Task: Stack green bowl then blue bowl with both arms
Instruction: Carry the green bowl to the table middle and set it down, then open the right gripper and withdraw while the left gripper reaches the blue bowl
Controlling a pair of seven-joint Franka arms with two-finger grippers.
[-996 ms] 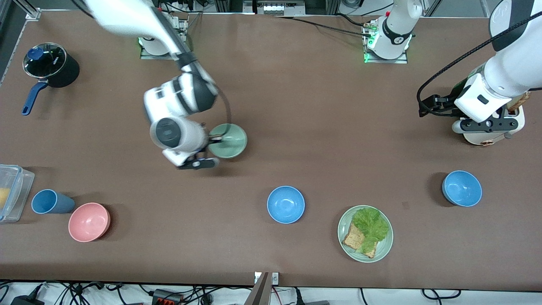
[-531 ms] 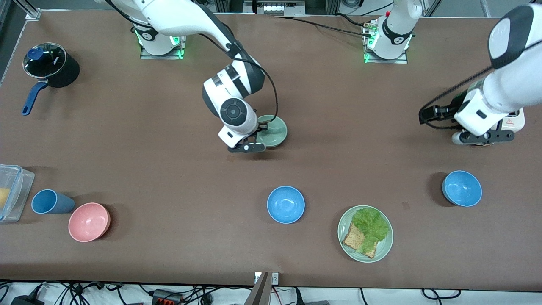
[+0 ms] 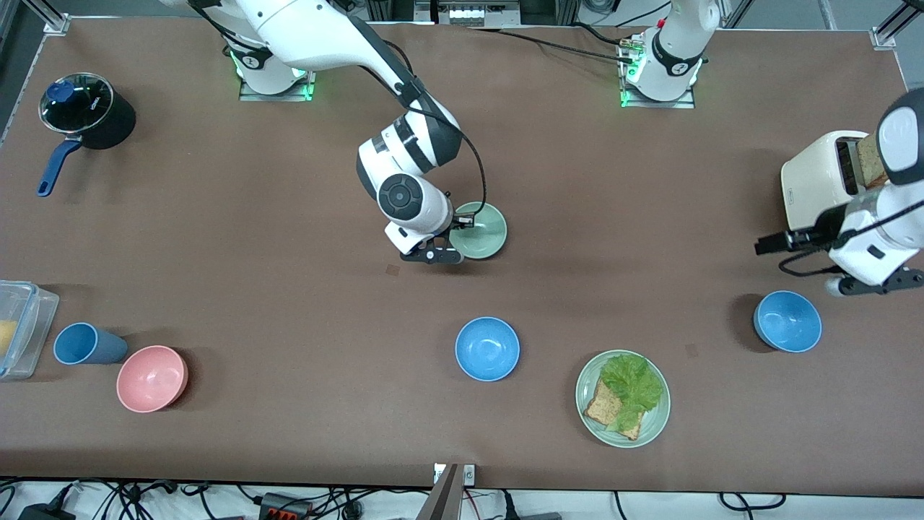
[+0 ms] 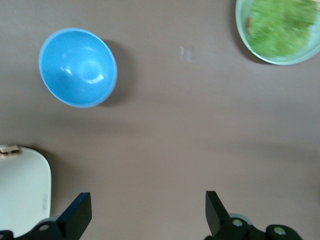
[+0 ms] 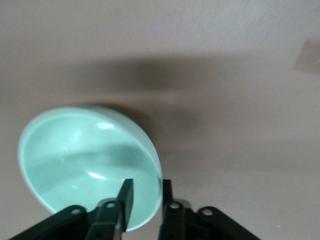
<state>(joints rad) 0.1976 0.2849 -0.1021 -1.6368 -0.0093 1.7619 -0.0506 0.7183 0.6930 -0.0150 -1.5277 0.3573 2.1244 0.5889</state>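
Note:
My right gripper (image 3: pixel 456 235) is opening on the rim of the green bowl (image 3: pixel 484 231), one finger inside and one outside, over the middle of the table. The right wrist view shows the bowl (image 5: pixel 85 165) in the gripper (image 5: pixel 146 192), with its shadow on the table below. One blue bowl (image 3: pixel 487 349) sits nearer the front camera than the green bowl. A second blue bowl (image 3: pixel 787 321) sits toward the left arm's end. My left gripper (image 3: pixel 873 283) is open and empty over the table between the toaster and that bowl. The left wrist view shows the gripper (image 4: pixel 146 215) apart from the bowl (image 4: pixel 77 67).
A white toaster (image 3: pixel 823 177) with bread stands at the left arm's end. A pale-green plate (image 3: pixel 588 404) with bread and lettuce lies near the front edge. A pink bowl (image 3: pixel 152 378), a blue tumbler (image 3: pixel 85 344), a clear container (image 3: pixel 22 328) and a black pot (image 3: pixel 86 112) sit at the right arm's end.
My right gripper has carried the green bowl toward the left arm's end. My left gripper has moved from over the toaster toward the front camera, closer to the second blue bowl.

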